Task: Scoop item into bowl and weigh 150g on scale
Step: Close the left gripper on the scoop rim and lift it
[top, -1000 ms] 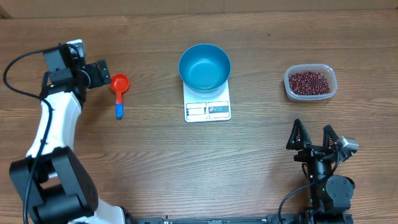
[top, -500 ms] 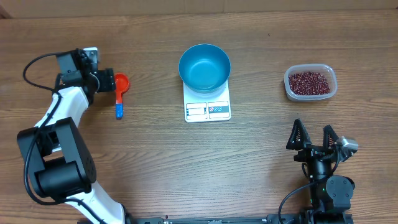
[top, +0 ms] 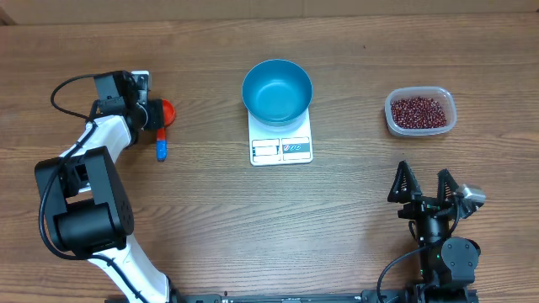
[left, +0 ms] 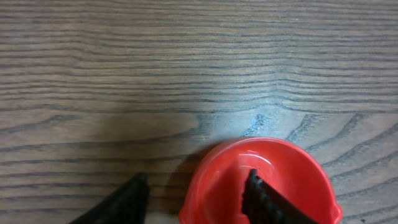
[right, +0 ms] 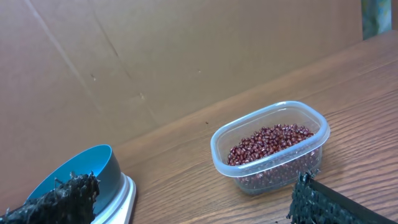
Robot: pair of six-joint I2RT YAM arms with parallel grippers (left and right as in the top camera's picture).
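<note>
The blue bowl (top: 277, 91) (right: 104, 163) stands empty on the white scale (top: 282, 149) (right: 126, 198) at the middle back. The red-brown beans (top: 418, 110) (right: 270, 142) fill a clear tub (top: 444, 124) at the back right. A red scoop (top: 167, 110) (left: 292, 174) with a blue handle (top: 161, 149) lies at the left. My left gripper (top: 155, 113) (left: 196, 186) straddles the scoop's cup wall, one finger inside the cup and one outside with a gap to the wall. My right gripper (top: 425, 181) (right: 194, 186) stands open near the front right, holding nothing.
The left arm's white links (top: 80, 160) and black base (top: 80, 215) occupy the left side of the table. A brown cardboard wall (right: 155, 56) rises behind the table's far edge.
My left gripper has moved right onto the red scoop's cup and its jaws have narrowed around the cup wall. The right arm has not moved.
</note>
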